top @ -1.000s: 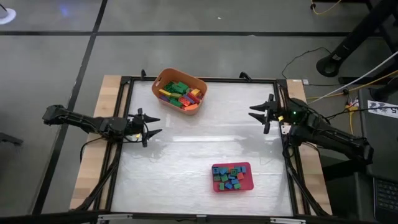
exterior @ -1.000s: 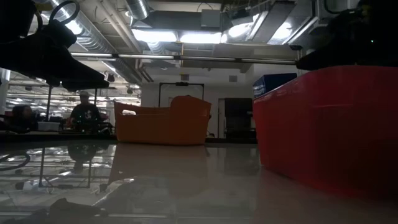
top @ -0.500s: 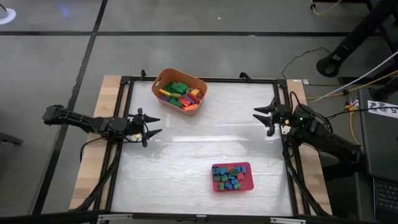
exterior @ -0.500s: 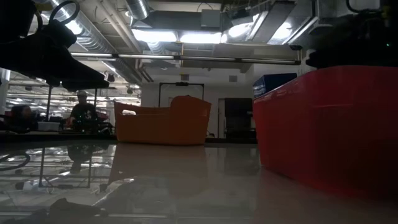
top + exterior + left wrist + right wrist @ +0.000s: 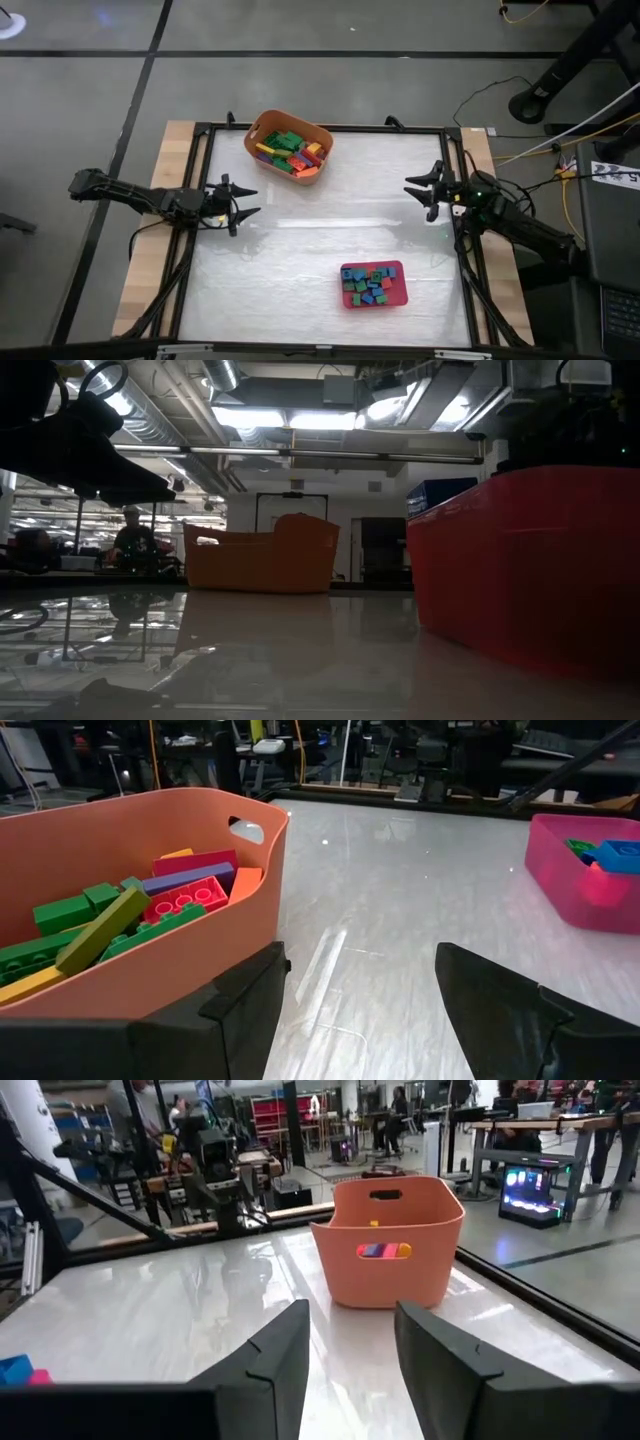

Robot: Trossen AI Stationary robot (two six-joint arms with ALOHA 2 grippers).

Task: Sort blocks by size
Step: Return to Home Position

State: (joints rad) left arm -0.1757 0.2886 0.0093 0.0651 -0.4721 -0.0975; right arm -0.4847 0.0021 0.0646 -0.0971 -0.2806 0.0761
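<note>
Already the small plastic studded building bricks lie in two containers, none loose on the table. The long rectangular ones [image 5: 287, 150], green, red, yellow, purple and orange, are heaped in the rounded orange plastic tub [image 5: 250, 135], which stands near the far edge of the glossy white table top [image 5: 330, 225], left of its middle. The tiny square ones [image 5: 370, 286], mostly blue and green with a few red, fill the shallow pink-red rectangular tray [image 5: 404, 288], which sits near the front edge, right of the middle and well apart from the tub.

Neither gripper touches a brick or a container. The left gripper [image 5: 250, 201] hangs over the table's left edge, pointing inward, its two dark fingers spread apart with nothing between them; its wrist view looks past them at the tub's near wall and the long bricks inside. The right gripper [image 5: 418, 192] is at the table's right edge, facing inward as well, jaws parted and empty; its wrist view shows the tub farther off, coloured bricks visible through the handle slot.

From table height the tray's red wall looms close on the right, the tub stands farther back, and a person [image 5: 132, 540] sits in the room beyond.
</note>
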